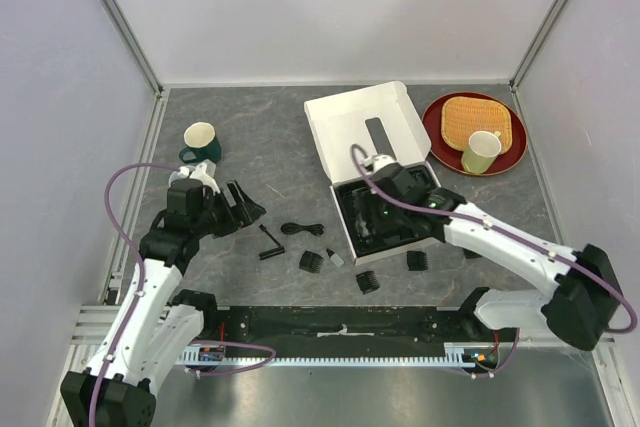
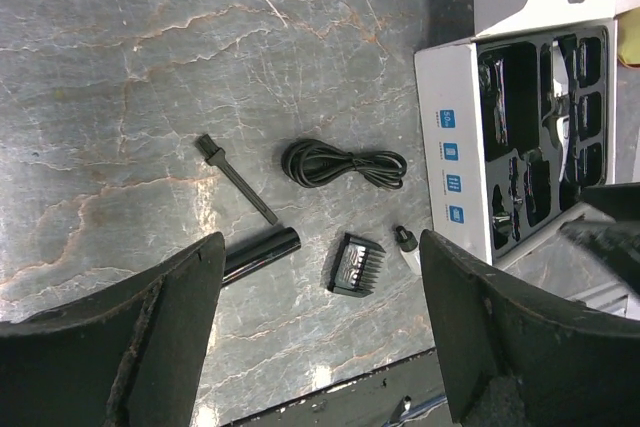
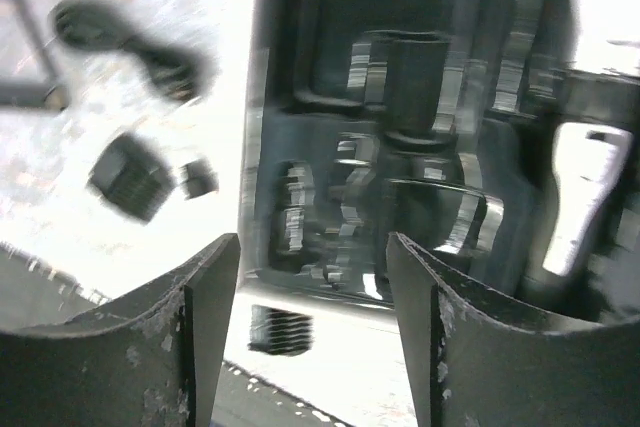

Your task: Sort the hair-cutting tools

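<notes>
Several black hair-cutting pieces lie on the grey table. A coiled cord (image 1: 302,230) (image 2: 343,164), a thin brush (image 1: 268,236) (image 2: 235,177) and a black tube (image 2: 260,252) lie left of the box. Comb guards lie at the front: one (image 1: 311,261) (image 2: 357,264), one (image 1: 368,281) (image 3: 280,330), one (image 1: 416,260). My left gripper (image 1: 243,205) (image 2: 320,347) is open and empty, above the table left of the brush. My right gripper (image 1: 378,219) (image 3: 310,337) is open and empty over the black tray (image 1: 352,222), which has several moulded hollows.
The white box lid (image 1: 345,122) stands open behind the tray. A small bottle (image 1: 335,258) (image 2: 405,242) lies by the left guard. A green cup (image 1: 201,140) stands at the back left. A red plate (image 1: 510,157) with a woven mat and a cup is at the back right.
</notes>
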Robot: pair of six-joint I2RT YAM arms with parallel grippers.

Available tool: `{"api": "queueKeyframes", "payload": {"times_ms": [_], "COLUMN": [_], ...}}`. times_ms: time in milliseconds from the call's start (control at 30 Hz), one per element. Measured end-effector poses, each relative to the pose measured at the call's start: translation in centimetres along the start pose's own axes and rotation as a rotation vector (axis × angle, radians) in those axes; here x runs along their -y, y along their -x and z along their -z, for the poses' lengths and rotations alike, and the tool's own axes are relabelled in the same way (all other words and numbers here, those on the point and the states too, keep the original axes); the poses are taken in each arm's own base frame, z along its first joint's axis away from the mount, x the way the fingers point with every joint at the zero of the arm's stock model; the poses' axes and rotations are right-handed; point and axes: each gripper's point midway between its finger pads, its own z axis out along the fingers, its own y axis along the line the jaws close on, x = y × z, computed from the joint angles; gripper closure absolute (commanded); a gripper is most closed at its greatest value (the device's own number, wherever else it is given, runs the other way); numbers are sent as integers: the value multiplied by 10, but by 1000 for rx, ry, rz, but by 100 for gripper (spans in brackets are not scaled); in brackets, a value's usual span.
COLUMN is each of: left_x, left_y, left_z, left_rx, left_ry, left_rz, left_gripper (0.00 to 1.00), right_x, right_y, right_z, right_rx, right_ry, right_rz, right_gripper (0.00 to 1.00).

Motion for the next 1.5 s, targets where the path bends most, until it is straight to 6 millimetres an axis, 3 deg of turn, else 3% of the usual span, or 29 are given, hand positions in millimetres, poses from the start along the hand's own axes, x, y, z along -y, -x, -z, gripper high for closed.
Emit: {"api": "queueKeyframes", "payload": {"times_ms": [133,267,467,700,833,1167,1267,1400,1467,1500], "left_x": [2,2,-11,-25,-28,-35,-35,-36,-36,-36], "left_y": [-2,-1,5,15,20,22,22,22,23,23], "left_z": [0,0,3,15,20,23,24,24,24,24], "left_rx": [-14,-8,39,123,159,180,183,185,186,186], "left_ry": [-12,-11,63,141,164,199,203,208,207,207], "left_rz": [-1,-2,-2,-5,-7,-5,-5,-5,-5,-5], "left_gripper": [16,16,17,18,18,18,18,18,18,18], "right_x": [-50,-89,-116,-115,-110,-115,-112,-110,-109,-109], "right_y": [-7,15,38,9,-10,-25,-33,-38,-38,-38], "right_z": [-11,-26,-62,-104,-111,-129,-138,-142,-141,-141], "right_rx": [-58,-56,-75,-226,-313,-396,-428,-452,-455,-456], "right_ry": [108,162,188,188,208,279,283,285,284,282], "right_rz": [186,352,565,806,907,1005,1013,1015,1018,1015], "right_gripper": [27,25,25,27,29,35,41,66,72,79]}}
